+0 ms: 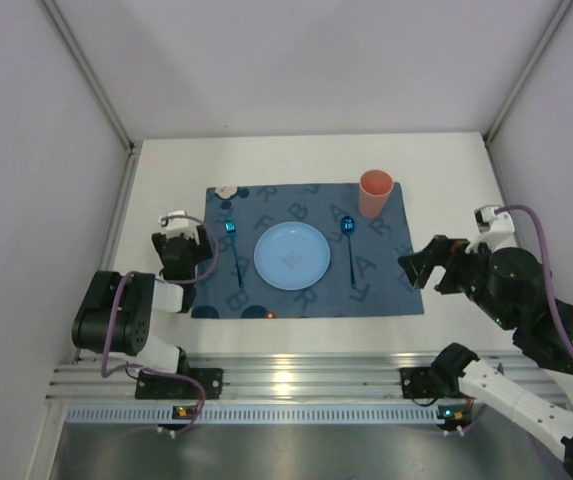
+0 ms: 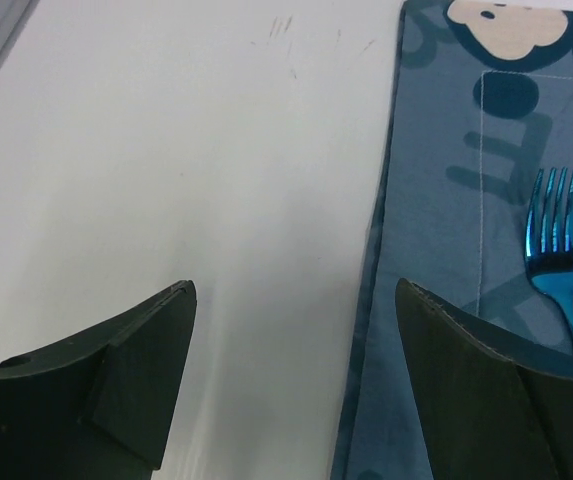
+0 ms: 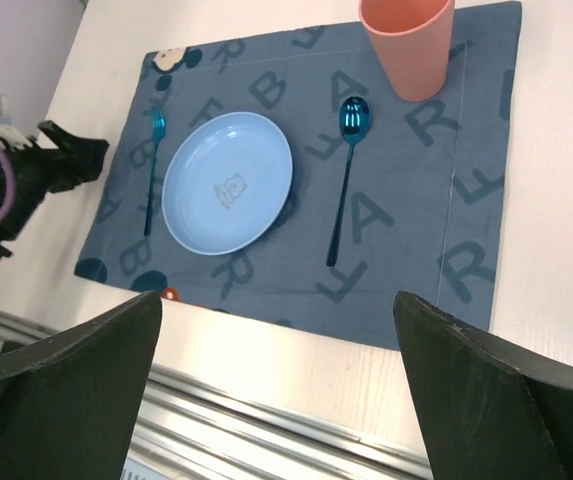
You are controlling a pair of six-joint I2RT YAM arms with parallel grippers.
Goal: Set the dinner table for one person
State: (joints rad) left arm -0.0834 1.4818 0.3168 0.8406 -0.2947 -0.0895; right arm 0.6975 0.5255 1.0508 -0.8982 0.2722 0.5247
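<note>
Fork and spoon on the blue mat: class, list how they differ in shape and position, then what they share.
The fork ends in tines; the spoon ends in an oval bowl. The fork lies left of the plate, the spoon right of it. The spoon's bowl sits near the cup; the fork is far from it. Both are shiny blue and lie flat on the mat, heads toward the far edge.

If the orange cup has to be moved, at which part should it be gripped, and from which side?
Grip the cup across its wall, just under the rim, coming from its right with the open right gripper. It stands upright, mouth up, and narrows downward, so a high grip should slip less. The spoon lies to its left; nothing stands on its right.
</note>
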